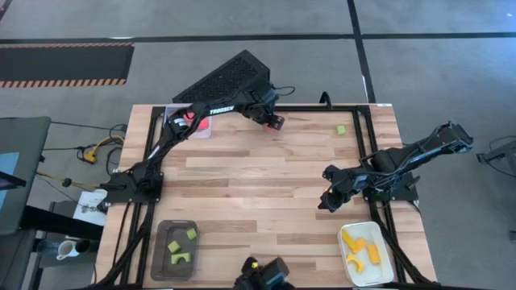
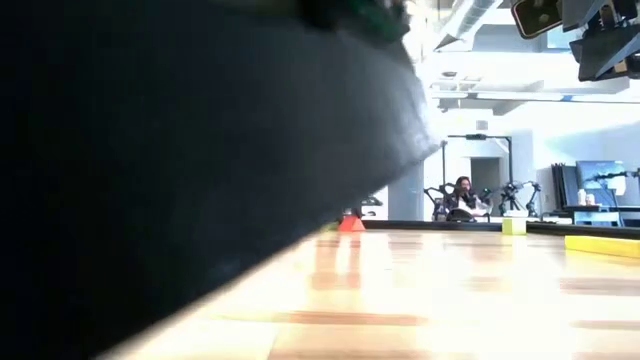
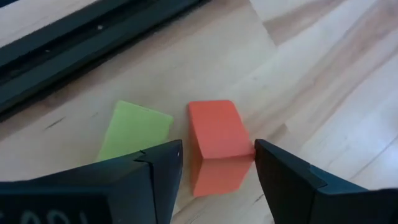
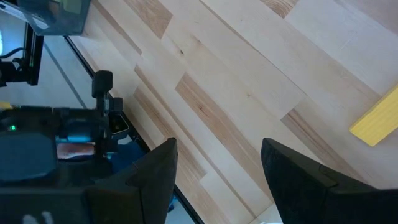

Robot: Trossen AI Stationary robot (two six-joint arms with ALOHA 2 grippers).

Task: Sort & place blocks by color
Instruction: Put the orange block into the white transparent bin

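Resting on the pale wooden tabletop [image 1: 266,173] near its far edge, a small red block [image 3: 214,130] with a smooth slanted top face lies just beside a light green flat block [image 3: 134,129], the two apart by a narrow gap, both close to the black frame rail [image 3: 74,37] that borders the table. The left gripper [image 3: 217,168] hangs right over the red block with its two dark fingers spread, one on each side of it; the block sits between the fingertips, and contact cannot be made out. In the high view the same gripper [image 1: 274,121] sits by that far rail, near a clear tray [image 1: 193,125] holding something red. Another small light green cube [image 1: 341,129] lies alone farther along the rail. A dark grey tray [image 1: 161,262] at the near edge holds green pieces, and a white tray [image 1: 347,258] holds yellow-orange pieces. The right gripper [image 4: 214,168] hovers spread and empty above bare wood beside the white tray, with a yellow bar [image 4: 376,121] close by.
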